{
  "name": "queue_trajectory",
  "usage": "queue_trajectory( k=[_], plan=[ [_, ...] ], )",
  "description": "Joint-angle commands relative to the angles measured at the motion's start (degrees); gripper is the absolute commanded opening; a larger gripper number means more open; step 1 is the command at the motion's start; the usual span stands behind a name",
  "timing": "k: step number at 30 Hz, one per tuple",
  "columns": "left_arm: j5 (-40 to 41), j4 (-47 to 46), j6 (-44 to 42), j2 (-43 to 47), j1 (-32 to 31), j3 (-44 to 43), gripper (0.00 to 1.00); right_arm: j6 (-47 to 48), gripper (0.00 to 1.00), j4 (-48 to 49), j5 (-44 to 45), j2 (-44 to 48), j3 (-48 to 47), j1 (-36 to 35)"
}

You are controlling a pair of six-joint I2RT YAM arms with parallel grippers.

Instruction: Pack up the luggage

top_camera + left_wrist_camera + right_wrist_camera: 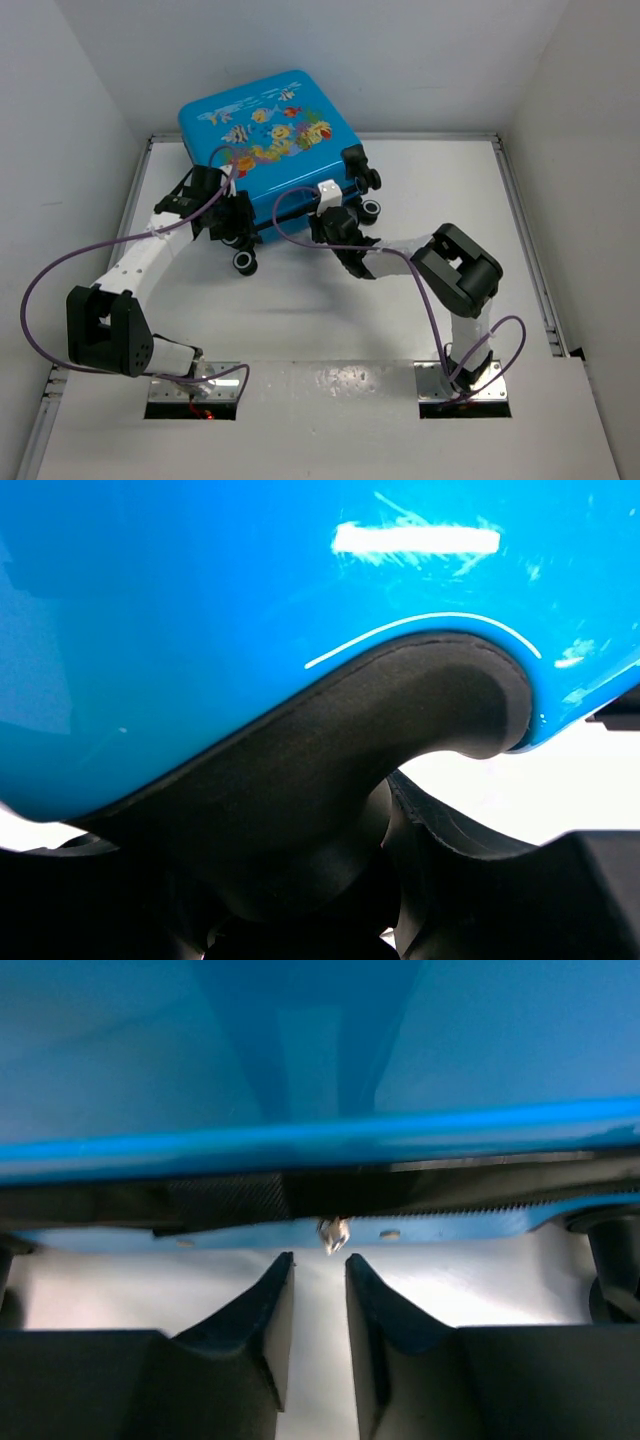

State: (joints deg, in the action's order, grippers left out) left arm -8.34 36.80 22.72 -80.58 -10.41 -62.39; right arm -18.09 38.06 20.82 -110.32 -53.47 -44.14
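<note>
White walls [90, 80] close in a white counter [330, 320] on three sides. The right fingers [255, 1315] are spread only a little, with a narrow gap and nothing held between them. They point at the small metal zipper pull [331, 1233], which hangs just in front of the gap and does not touch them. Above the pull runs the black zipper band [230, 1197], and above that is the blue shell. The left fingers [450, 860] are near the shell and spread about halfway; they sit below a rounded dark recess [400, 710] at one corner of the case and seem to touch it. Further out, the top view shows the luggage [270, 130] at the far side of the counter, a little left of the middle. Its fish-printed face is up and its black wheels [245, 262] are turned toward the arms. The left arm is at its near-left corner and the right arm is at the middle of its near edge. The lid lies down on the lower half, so I judge that the filling is done and the work left is to close the zipper. How much of the band is already zipped, the pictures do not show.
</note>
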Motion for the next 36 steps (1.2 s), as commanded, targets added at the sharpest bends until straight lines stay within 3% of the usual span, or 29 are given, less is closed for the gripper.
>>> queue_trajectory(
  k=[1, 8, 13, 20, 36],
  plan=[
    [5.35, 4.16, -4.88, -5.56, 1.27, 5.09, 0.0, -1.51, 0.25, 2.37, 0.97, -1.11, -4.35, 0.9],
    [5.35, 4.16, -4.88, -5.56, 1.8, 5.61, 0.0, -3.71, 0.23, 4.12, -1.04, -0.51, -6.29, 1.78],
    [5.35, 4.16, -4.88, -6.69, 1.8, 5.09, 0.0, -3.36, 0.0, 5.97, -2.62, -1.64, -6.91, 2.3],
    [6.4, 4.16, -4.88, -6.7, 4.78, 4.56, 0.0, -1.87, 0.0, 7.73, -2.54, 0.46, -3.05, 3.79],
    [9.47, 5.83, -6.46, -10.47, 19.45, 0.43, 0.0, -2.66, 0.0, 1.57, -0.16, 8.46, 3.46, 13.98]
  ],
)
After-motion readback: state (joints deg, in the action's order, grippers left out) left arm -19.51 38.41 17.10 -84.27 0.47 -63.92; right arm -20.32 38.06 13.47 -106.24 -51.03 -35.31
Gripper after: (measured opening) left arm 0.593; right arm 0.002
